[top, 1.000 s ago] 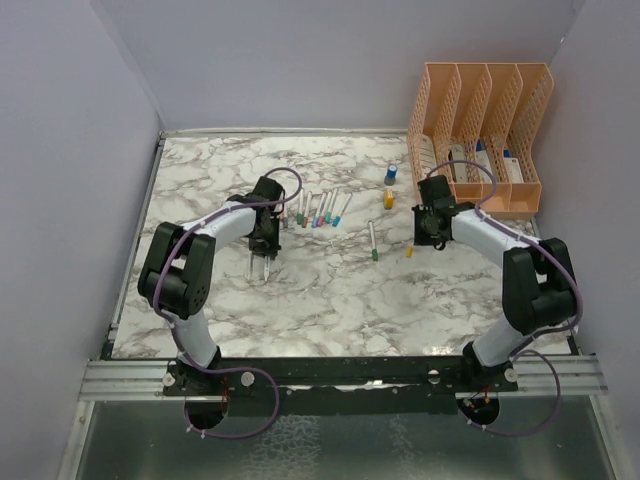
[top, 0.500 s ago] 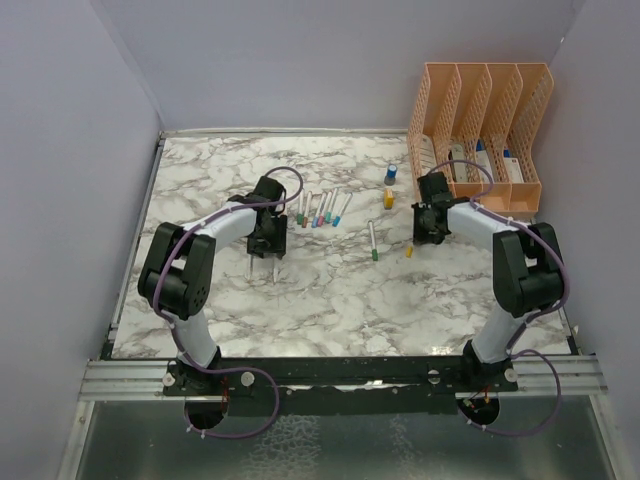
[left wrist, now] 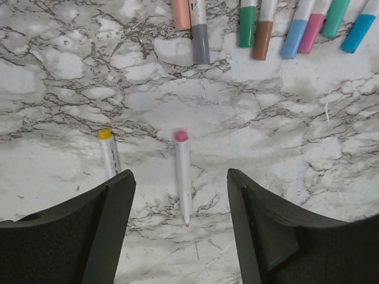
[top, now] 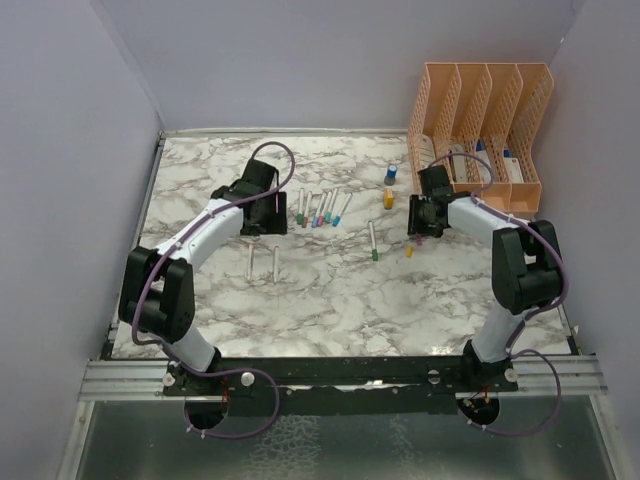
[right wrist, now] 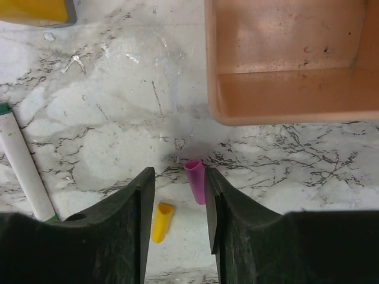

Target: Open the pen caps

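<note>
Two uncapped white pens lie side by side, one with a pink end (left wrist: 182,171) (top: 275,262) and one with a yellow end (left wrist: 108,151) (top: 250,262). My left gripper (left wrist: 179,175) (top: 262,218) hangs open above the pink-ended pen, holding nothing. Several capped pens (top: 322,207) lie in a row beyond it, their coloured caps (left wrist: 293,38) towards me. My right gripper (right wrist: 177,173) (top: 419,228) is open. A purple cap (right wrist: 196,180) rests against its right finger and a yellow cap (right wrist: 161,222) (top: 409,251) lies on the table between the fingers.
A green-capped pen (top: 373,240) (right wrist: 23,171) lies alone left of the right gripper. A stubby yellow item (top: 388,198) and a stubby blue item (top: 391,174) stand behind it. An orange file organiser (top: 480,130) (right wrist: 290,59) fills the back right corner, just beyond the right gripper.
Both grippers have opened. The left let go of the pink-ended pen and drew back towards the pen row. The right let go of the purple cap, which now lies beside the yellow one.
</note>
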`<action>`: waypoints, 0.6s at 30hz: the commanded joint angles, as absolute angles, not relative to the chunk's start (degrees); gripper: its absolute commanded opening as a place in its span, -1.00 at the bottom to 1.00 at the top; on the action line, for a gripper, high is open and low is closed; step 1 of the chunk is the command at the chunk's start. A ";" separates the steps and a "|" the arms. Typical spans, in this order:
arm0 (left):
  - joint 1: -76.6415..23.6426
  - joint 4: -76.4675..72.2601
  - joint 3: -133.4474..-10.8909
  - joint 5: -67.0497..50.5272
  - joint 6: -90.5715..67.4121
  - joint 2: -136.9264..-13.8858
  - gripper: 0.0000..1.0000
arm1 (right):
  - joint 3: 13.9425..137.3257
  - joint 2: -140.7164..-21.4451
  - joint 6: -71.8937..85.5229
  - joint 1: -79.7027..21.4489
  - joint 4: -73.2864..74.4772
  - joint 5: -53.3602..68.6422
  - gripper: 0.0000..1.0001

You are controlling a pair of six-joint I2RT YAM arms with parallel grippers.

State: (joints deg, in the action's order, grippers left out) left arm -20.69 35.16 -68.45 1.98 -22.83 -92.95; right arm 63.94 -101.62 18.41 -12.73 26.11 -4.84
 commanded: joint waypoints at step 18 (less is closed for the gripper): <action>-20.44 19.40 -62.18 -1.90 -31.17 -79.86 0.98 | 74.33 -103.64 14.96 -27.12 29.15 -2.57 0.32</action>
